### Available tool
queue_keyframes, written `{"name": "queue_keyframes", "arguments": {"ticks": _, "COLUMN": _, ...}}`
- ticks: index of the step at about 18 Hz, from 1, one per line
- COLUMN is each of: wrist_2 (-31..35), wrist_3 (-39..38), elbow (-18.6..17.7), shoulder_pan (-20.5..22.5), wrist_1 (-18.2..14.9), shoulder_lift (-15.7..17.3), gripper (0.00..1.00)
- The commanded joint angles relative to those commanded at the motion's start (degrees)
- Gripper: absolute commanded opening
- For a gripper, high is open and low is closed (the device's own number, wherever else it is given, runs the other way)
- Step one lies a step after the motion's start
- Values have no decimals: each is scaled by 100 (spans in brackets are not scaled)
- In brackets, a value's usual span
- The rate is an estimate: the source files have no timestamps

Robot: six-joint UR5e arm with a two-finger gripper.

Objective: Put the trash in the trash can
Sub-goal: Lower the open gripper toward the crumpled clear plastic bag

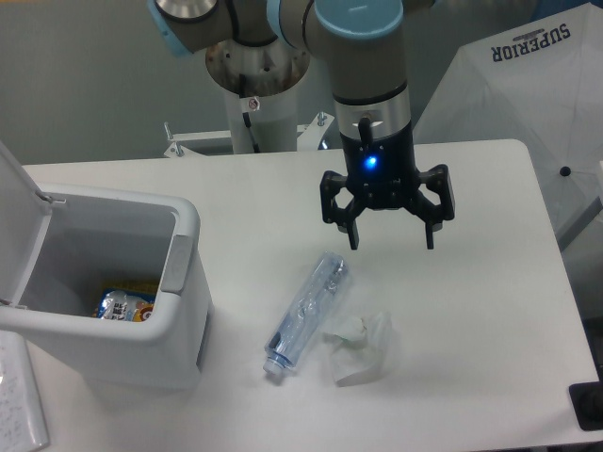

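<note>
The gripper [390, 244] hangs above the white counter [471, 311] with its fingers [353, 231] spread wide, holding nothing and touching nothing. Below and to their left the crushed clear bottle [306, 314] lies on the counter, and the crumpled clear wrapper [360, 349] sits just beside it, possibly touching. The white trash can [179, 282] stands at the left, lid open, a printed packet [125, 305] inside

The long crushed clear plastic bottle [306, 314] is lying on the white table [471, 330] below-left of the gripper [390, 243]; the crumpled clear wrapper [361, 348] is sitting beside it, and the large white rectangular bin [122, 292] is standing far left.
</note>
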Motion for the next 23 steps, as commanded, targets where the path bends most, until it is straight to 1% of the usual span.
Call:
{"name": "queue_keyframes", "arguments": {"ticks": 5, "wrist_2": -44, "wrist_3": -79, "elbow": 0, "shoulder_pan": 0, "wrist_1": 53, "shoulder_lift": -9, "gripper": 100}}
{"name": "queue_keyframes", "arguments": {"ticks": 8, "wrist_2": -79, "wrist_3": -44, "elbow": -17, "shoulder_pan": 9, "wrist_1": 70, "shoulder_lift": -53, "gripper": 100}}
{"name": "queue_keyframes", "arguments": {"ticks": 9, "wrist_2": -79, "wrist_3": -44, "elbow": -26, "shoulder_pan": 0, "wrist_1": 79, "shoulder_lift": -114, "gripper": 100}}
{"name": "queue_keyframes", "arguments": {"ticks": 11, "wrist_2": -62, "wrist_3": -149, "elbow": -26, "shoulder_pan": -9, "wrist_1": 193, "shoulder_lift": -237, "gripper": 100}}
{"name": "queue_keyframes", "arguments": {"ticks": 13, "wrist_2": -70, "wrist_3": -639, "elbow": -44, "shoulder_pan": -26, "wrist_1": 246, "shoulder_lift": -369, "gripper": 100}}
{"name": "queue_keyframes", "arguments": {"ticks": 15, "wrist_2": -79, "wrist_3": -1018, "elbow": -9, "shoulder_pan": -44, "wrist_1": 578, "shoulder_lift": -570, "gripper": 100}}
{"name": "queue_keyframes", "arguments": {"ticks": 16, "wrist_2": -79, "wrist_3": -1080, "elbow": -26, "shoulder_pan": -53, "wrist_1": 684, "shoulder_lift": -641, "gripper": 100}}
{"name": "queue_keyframes", "arguments": {"ticks": 17, "wrist_2": -79, "wrist_3": -1081, "elbow": -35, "shoulder_pan": -79, "wrist_1": 694, "shoulder_lift": -720, "gripper": 100}}
{"name": "queue_keyframes", "arguments": {"ticks": 21, "wrist_2": -35, "wrist_3": -1037, "elbow": -18, "shoulder_pan": -79, "wrist_1": 703, "shoulder_lift": -1291, "gripper": 100}}
{"name": "queue_keyframes", "arguments": {"ticks": 23, "wrist_2": -52, "wrist_3": -1028, "elbow": 0, "shoulder_pan": -18, "wrist_1": 703, "shoulder_lift": -1406, "gripper": 100}}
